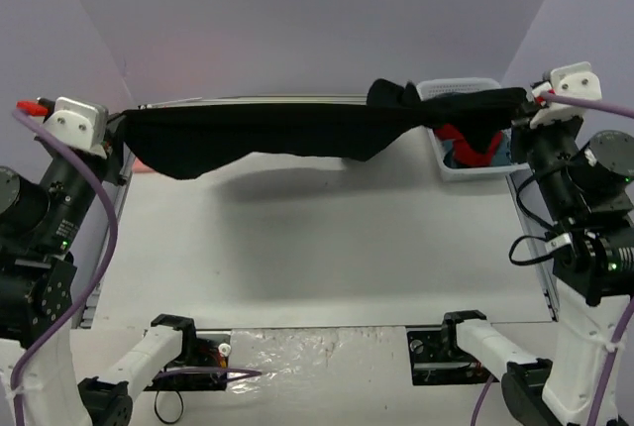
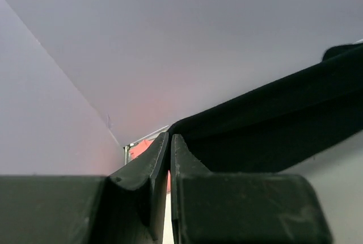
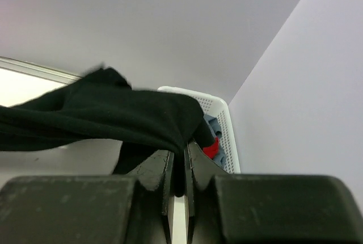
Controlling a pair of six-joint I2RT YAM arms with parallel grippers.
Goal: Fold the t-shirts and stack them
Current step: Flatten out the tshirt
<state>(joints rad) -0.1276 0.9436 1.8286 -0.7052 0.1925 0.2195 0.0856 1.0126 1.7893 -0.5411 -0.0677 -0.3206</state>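
A large black t-shirt [image 1: 277, 134] hangs stretched in the air across the back of the table, sagging in the middle. My left gripper [image 1: 121, 121] is shut on its left end, and in the left wrist view the cloth [image 2: 272, 125] runs off to the right from the closed left gripper [image 2: 170, 136]. My right gripper [image 1: 533, 99] is shut on the right end, above the basket. The right wrist view shows black cloth [image 3: 113, 113] pinched in the right gripper [image 3: 186, 147]. A salmon-pink t-shirt [image 2: 139, 148] shows as a small patch behind the left fingers.
A white perforated basket [image 1: 474, 174] stands at the back right, with red and blue cloth inside [image 1: 466, 144]; its rim [image 3: 224, 125] also shows in the right wrist view. Purple walls close in the back and sides. The arm bases sit at the near edge.
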